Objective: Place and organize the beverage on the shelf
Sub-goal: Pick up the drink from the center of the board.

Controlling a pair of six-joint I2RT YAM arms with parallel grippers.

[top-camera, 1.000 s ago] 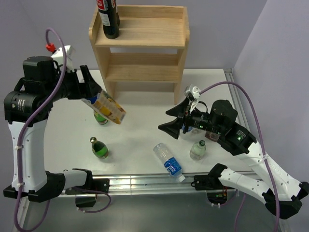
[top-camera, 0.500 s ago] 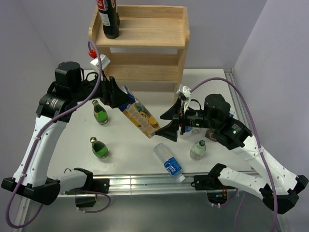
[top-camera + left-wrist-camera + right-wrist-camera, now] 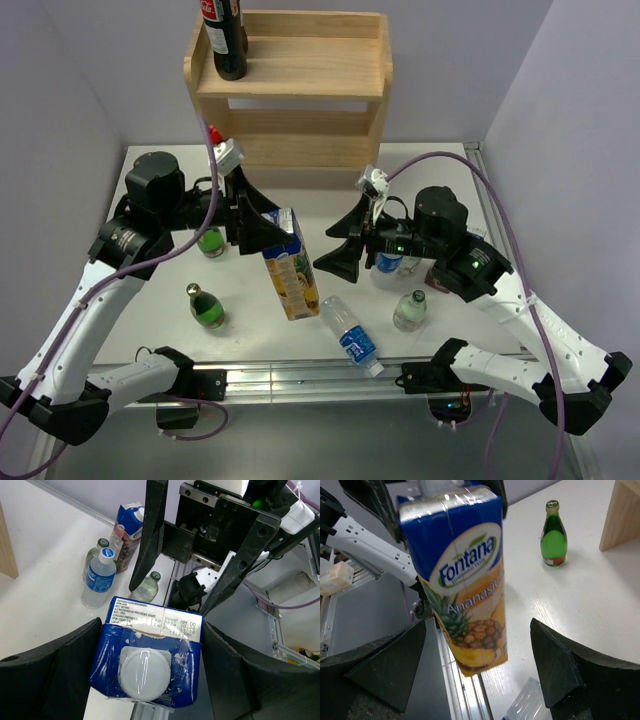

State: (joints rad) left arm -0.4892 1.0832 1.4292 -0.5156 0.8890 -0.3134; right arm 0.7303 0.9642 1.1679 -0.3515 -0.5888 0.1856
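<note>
Clamping the pineapple-juice carton (image 3: pixel 285 265), left fingers (image 3: pixel 45 680) hold it tilted — right fingers (image 3: pixel 560 665) gape wide.

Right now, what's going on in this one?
The left gripper holds a blue-and-orange pineapple juice carton by its top end, above the white table. The right gripper is open and faces the carton close by, not touching it, perhaps for a handover. The light wooden shelf has two dark bottles on its top board; green glass bottles stand on the table.

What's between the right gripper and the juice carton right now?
Nothing but air. The right wrist view shows the juice carton, held by the left gripper, just ahead of the open right gripper.
</note>
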